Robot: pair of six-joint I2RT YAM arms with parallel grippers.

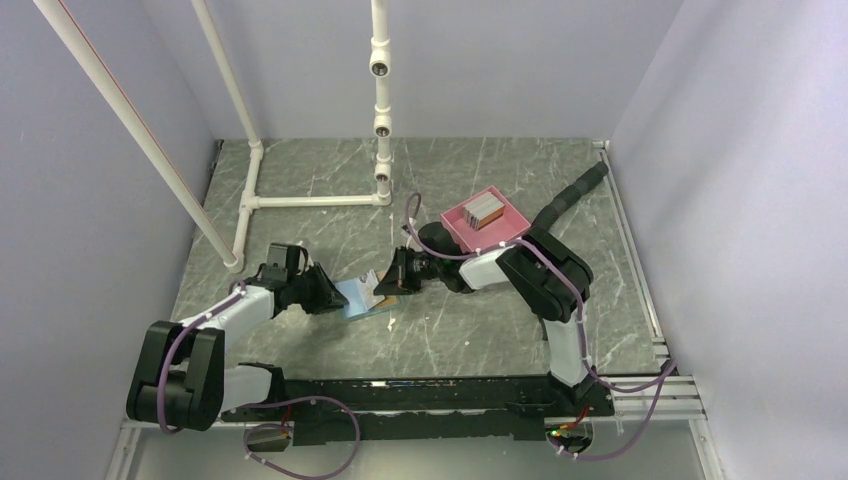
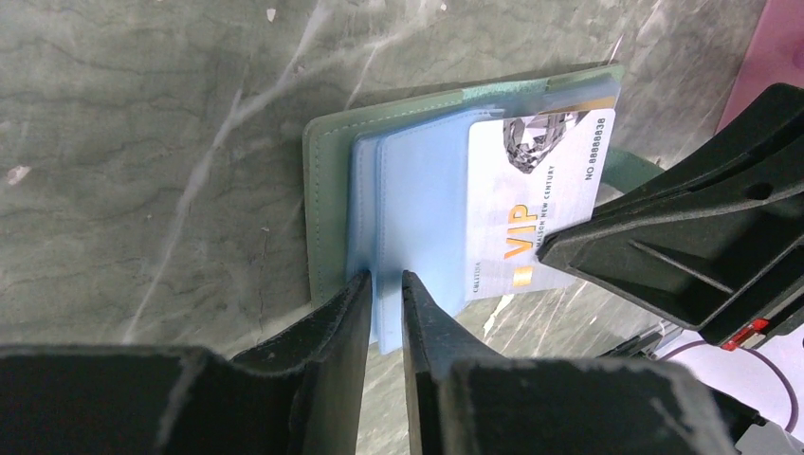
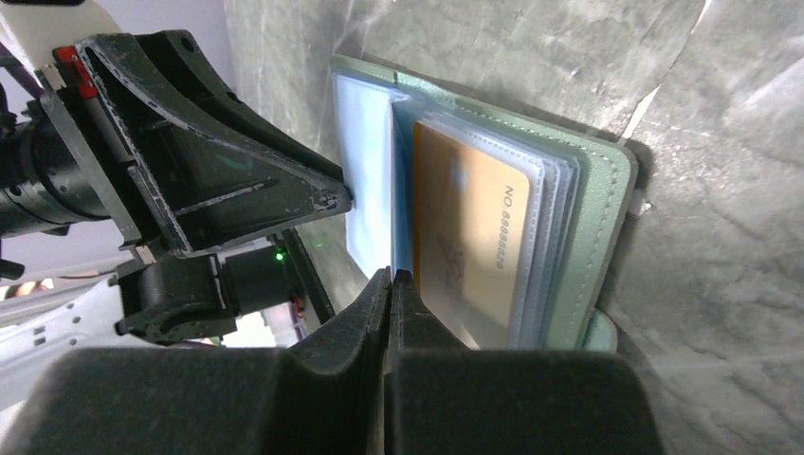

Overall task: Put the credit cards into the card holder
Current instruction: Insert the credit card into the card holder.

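Note:
The card holder (image 2: 327, 180) lies open on the marble table, grey-green outside with light blue sleeves (image 2: 417, 199); the top view shows it between both grippers (image 1: 358, 298). A silver credit card (image 2: 545, 180) marked VIP sits partly in a sleeve. My right gripper (image 3: 391, 275) is shut on this card's near edge, its tip (image 2: 542, 251) lying over the card. My left gripper (image 2: 387, 282) straddles the sleeves' free edge. A tan-orange card (image 3: 465, 237) fills another sleeve. More credit cards (image 1: 483, 211) stand in the pink tray (image 1: 452, 222).
White pipe frame (image 1: 310, 200) stands at the back left with an upright post (image 1: 380, 100). The pink tray sits just behind the right arm's wrist (image 1: 470, 268). Grey walls close the table on three sides.

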